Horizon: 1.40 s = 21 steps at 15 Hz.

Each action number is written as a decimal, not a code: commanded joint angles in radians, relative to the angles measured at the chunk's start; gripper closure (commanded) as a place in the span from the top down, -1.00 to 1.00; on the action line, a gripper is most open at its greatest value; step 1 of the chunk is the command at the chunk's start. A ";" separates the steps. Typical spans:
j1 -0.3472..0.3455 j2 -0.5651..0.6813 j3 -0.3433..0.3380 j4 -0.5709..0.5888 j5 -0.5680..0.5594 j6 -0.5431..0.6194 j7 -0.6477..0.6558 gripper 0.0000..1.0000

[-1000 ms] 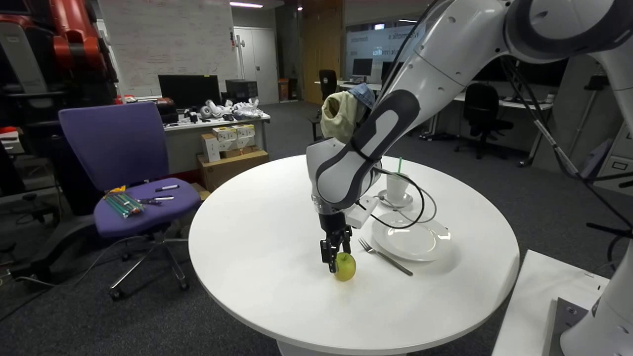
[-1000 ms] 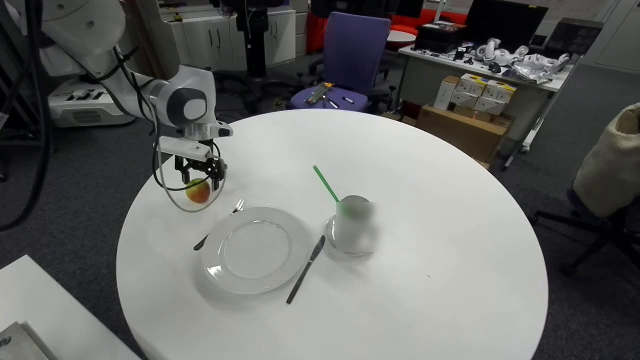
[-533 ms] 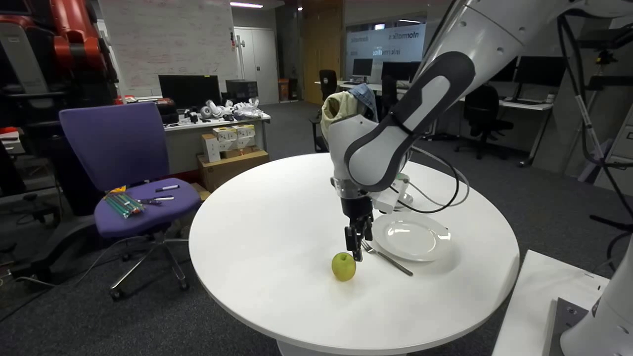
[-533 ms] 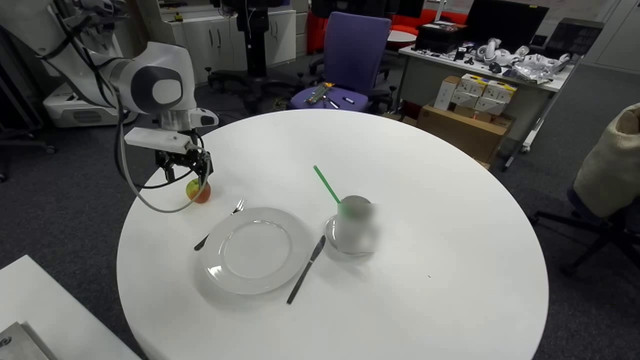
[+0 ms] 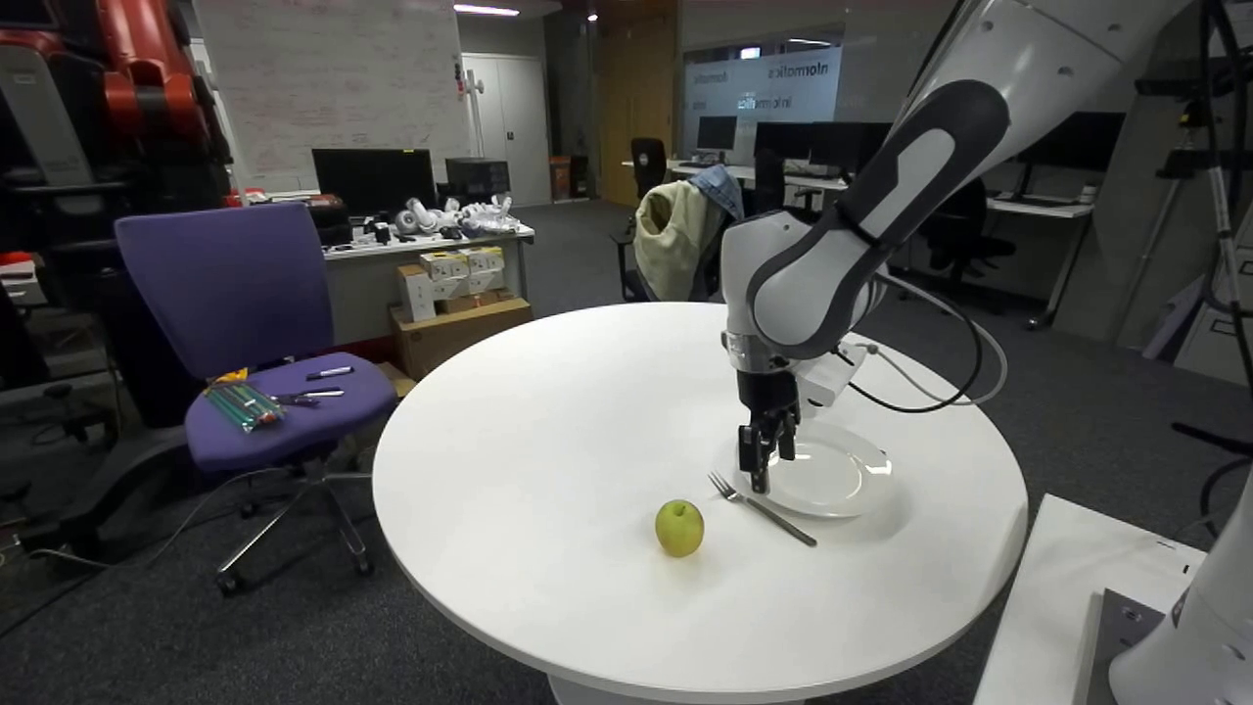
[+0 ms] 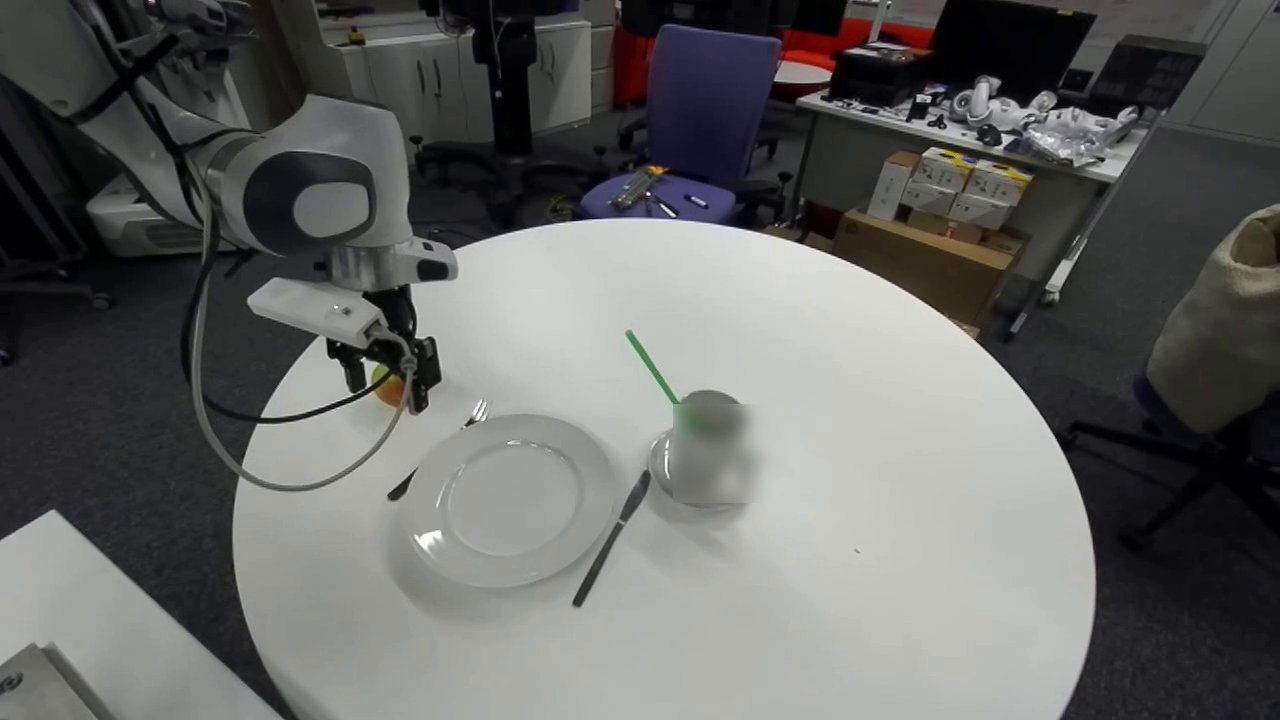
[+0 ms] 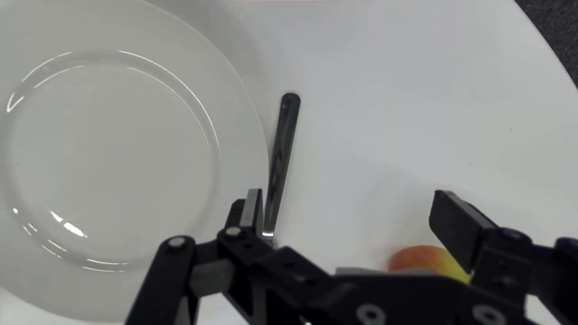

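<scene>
- Desk (image 5: pixel 548 441), round and white.
- Plate (image 6: pixel 510 500), white, glossy.
- Fork (image 7: pixel 282 149), just beside the plate.
- Jaws spread wide, hanging above the desk near the fork.
- Apple (image 5: pixel 679 529) on the desk, clear of the jaws, fork between it and plate.

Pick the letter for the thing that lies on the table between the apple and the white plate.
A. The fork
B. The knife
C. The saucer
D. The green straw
A: in an exterior view, the fork lies beside the white plate, on the side toward the apple.
</scene>
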 commanded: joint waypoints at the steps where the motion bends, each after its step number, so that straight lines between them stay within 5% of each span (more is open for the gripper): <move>1: -0.005 0.000 0.005 0.001 0.000 -0.002 0.001 1.00; 10: 0.006 0.013 -0.002 -0.009 -0.039 0.029 0.055 1.00; 21: 0.063 0.052 -0.048 -0.071 -0.150 0.193 0.419 1.00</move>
